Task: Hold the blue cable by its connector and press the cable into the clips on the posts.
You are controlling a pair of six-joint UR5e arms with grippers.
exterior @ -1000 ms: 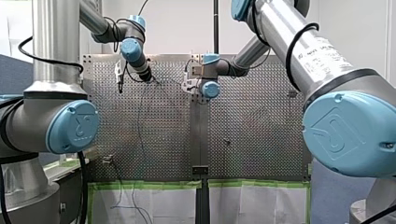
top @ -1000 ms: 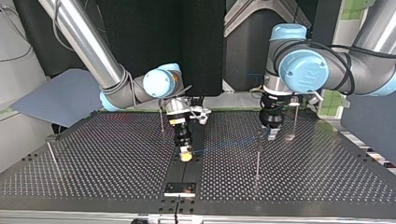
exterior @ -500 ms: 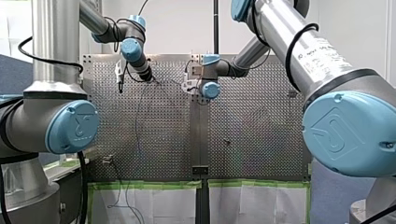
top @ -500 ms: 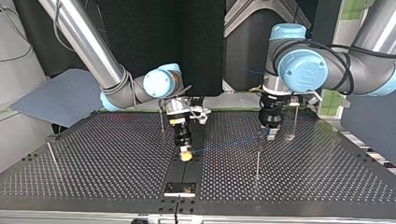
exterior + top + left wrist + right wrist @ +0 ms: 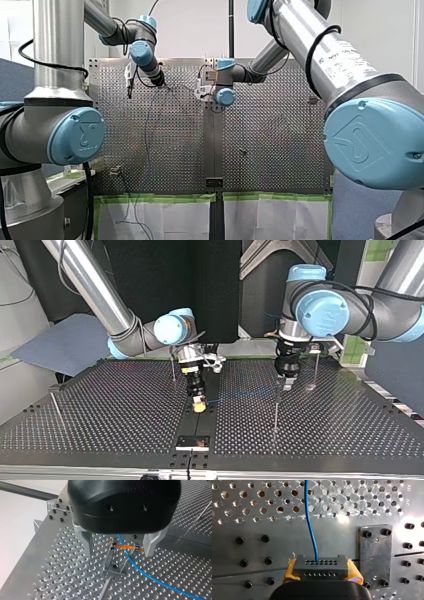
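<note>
Keeping the blue cable (image 5: 240, 394) taut looks key. Left of the post (image 5: 275, 407) in the top view, my right gripper (image 5: 321, 573) clenches the grey connector (image 5: 321, 565) between yellow pads (image 5: 290, 571). At the post, my left gripper (image 5: 117, 552) straddles cable and clip (image 5: 114, 566), fingers (image 5: 86, 542) spread; I should press straight down. My right gripper is the only sure holder; whether the cable sits inside the clip I cannot tell.

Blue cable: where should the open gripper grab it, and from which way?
Probably best: grip the blue cable on its bare stretch beside the clip, coming from above, one finger each side. It runs thin and level over the table there. My left gripper, open, straddles it. My right gripper has the connector.
</note>
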